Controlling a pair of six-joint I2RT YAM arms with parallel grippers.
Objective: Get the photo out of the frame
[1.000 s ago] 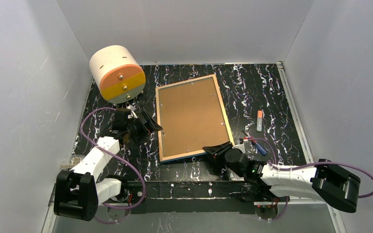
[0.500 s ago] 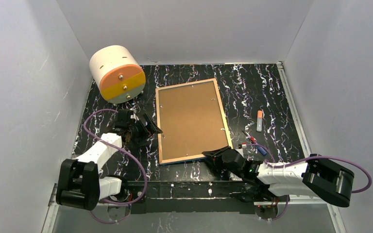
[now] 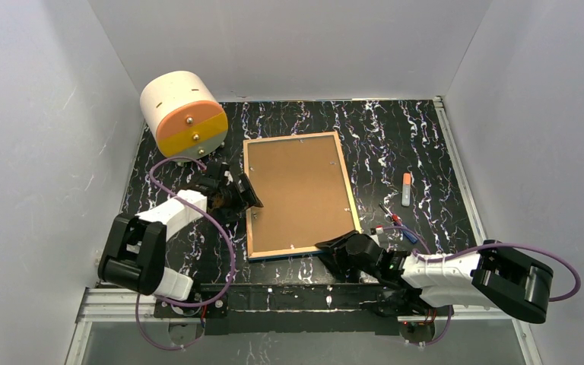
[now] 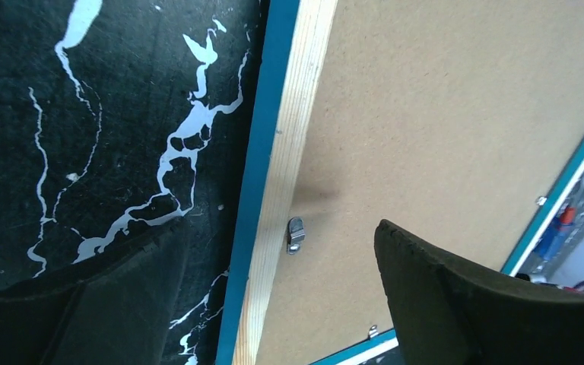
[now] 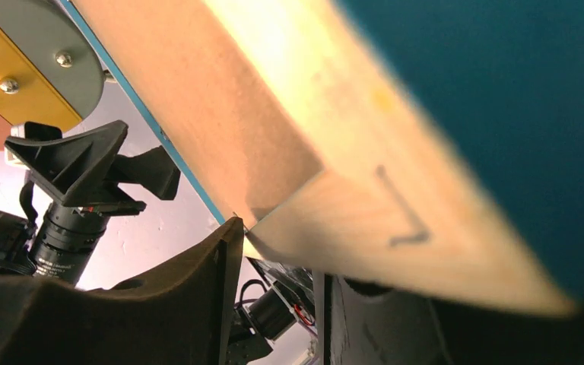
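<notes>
Probably stiff and light, best held by its rails, the frame (image 3: 248, 179) lies face-down mid-tabletop (image 3: 395, 144), photo hidden under its board (image 3: 296, 190); left end effector (image 3: 248, 198) spread astride the 9 o'clock rail, right end effector (image 3: 333, 247) at 5 o'clock, grip unclear.

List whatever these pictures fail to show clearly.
- Photo: unseen in every view; the frame lies face down, backing board on top.
- Right pincer grip on the frame corner: unclear from above; right wrist view too close and blurred.
- Small items right of frame: too small in top view.
</notes>
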